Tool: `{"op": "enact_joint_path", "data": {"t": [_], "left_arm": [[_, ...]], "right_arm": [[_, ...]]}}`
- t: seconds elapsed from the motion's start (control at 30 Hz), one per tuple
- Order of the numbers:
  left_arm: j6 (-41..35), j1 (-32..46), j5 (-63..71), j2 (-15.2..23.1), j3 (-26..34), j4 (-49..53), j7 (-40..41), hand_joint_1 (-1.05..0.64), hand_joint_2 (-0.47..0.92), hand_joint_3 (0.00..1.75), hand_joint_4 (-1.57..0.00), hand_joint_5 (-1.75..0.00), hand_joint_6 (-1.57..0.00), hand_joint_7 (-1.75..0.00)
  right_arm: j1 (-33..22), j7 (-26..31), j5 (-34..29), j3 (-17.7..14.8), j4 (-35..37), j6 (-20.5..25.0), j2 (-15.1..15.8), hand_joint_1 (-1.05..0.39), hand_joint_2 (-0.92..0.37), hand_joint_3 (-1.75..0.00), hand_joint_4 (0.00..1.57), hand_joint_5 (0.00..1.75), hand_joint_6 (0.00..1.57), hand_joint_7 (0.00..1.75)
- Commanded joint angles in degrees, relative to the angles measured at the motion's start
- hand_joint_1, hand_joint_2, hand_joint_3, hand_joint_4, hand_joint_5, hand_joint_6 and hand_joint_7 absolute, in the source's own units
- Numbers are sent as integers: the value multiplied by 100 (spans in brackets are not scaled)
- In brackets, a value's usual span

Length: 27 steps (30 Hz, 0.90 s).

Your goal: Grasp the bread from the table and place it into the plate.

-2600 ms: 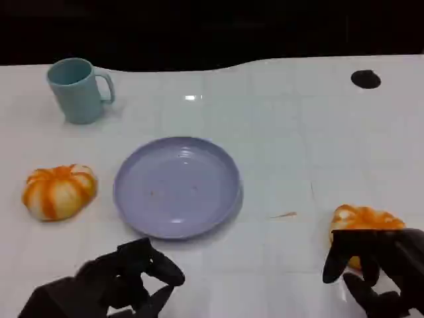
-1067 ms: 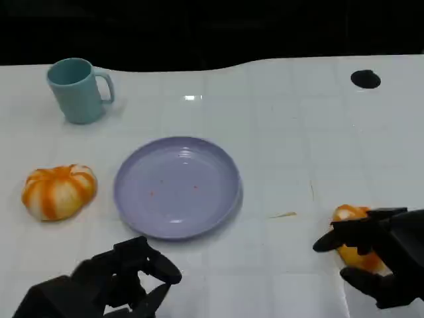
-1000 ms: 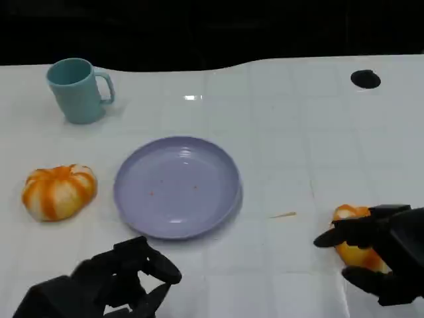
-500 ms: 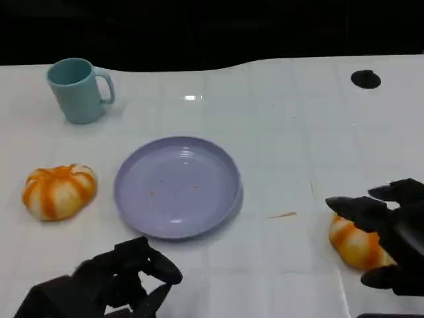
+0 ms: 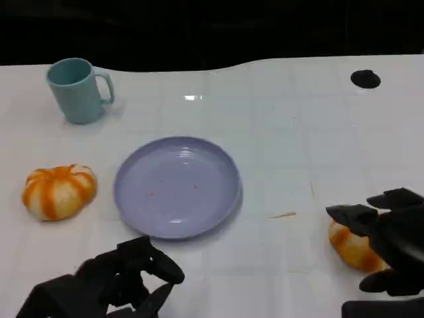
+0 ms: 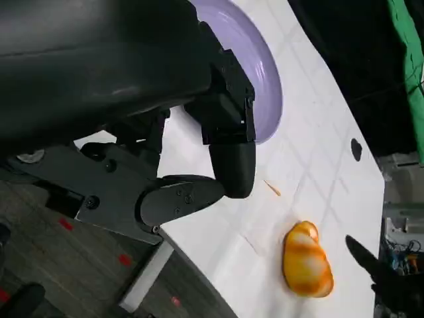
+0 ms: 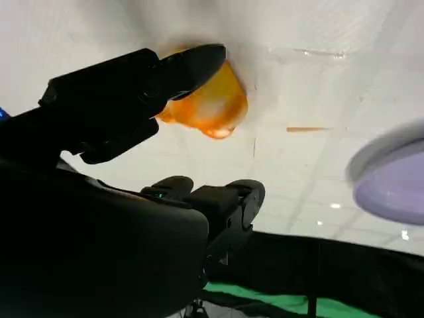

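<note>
**Looks like a robot test lab**

White gridded table [image 5: 298,132] against a black backdrop at twelve o'clock, and there's green screen cloth [image 6: 414,59] beyond the table's edge, red tape marks [image 6: 65,224] down on the grey floor.

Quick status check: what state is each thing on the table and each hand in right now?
Orange-striped bread near right hand: on table, not gripped.
Orange-striped bread at far left: on table, untouched.
Round lavender plate: upright, no bread in it.
Teal mug: upright.
Right hand: fingers spread over bread.
Left hand: curled, holding nothing.
</note>
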State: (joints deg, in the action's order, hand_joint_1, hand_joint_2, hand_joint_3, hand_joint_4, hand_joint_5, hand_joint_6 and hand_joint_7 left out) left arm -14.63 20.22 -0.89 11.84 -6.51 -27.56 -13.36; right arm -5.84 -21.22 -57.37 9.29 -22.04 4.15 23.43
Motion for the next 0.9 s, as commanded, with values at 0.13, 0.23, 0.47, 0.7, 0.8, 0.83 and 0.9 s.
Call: {"op": "enact_joint_path", "data": {"t": [0.13, 0.23, 0.47, 0.7, 0.8, 0.83, 0.9], "left_arm": [[19, 1, 10, 71, 47, -14, -20, -28, 81, 63, -64, -175, -64, -126], [18, -1, -14, 68, 61, -1, -28, -28, 81, 63, -64, -175, -64, -126], [-14, 2, -31, 60, 64, -50, -29, -27, 80, 64, -65, -175, -64, -125], [-40, 9, 20, 57, 38, -112, 2, -27, 80, 65, -65, -175, -65, -126], [-57, 9, 40, 69, 28, -140, 0, -28, 80, 66, -66, -175, -64, -126], [-87, 15, 27, 61, 32, -164, 2, -28, 80, 66, -66, -175, -64, -126], [-131, 24, 1, 46, 39, -196, 5, -28, 80, 66, -66, -175, -64, -126]], "right_arm": [[499, 199, -43, 280, 947, 192, 5, -46, -81, 0, 18, 34, 43, 2], [722, 222, -6, 397, 1339, 275, 6, -46, -82, 0, 20, 31, 44, 2], [1119, 465, 132, 569, 2024, 424, -20, -46, -83, -1, 24, 26, 45, 1], [1529, 333, 314, 741, 2543, 743, -82, -47, -86, -1, 28, 23, 46, 1], [1728, 283, 388, 831, 2761, 842, -99, -46, -88, -1, 34, 20, 49, 1], [1800, 239, 395, 871, 2820, 890, -104, -47, -90, -1, 37, 17, 51, 1], [1898, 204, 421, 931, 2902, 953, -106, -46, -91, -1, 42, 16, 54, 2]]}}
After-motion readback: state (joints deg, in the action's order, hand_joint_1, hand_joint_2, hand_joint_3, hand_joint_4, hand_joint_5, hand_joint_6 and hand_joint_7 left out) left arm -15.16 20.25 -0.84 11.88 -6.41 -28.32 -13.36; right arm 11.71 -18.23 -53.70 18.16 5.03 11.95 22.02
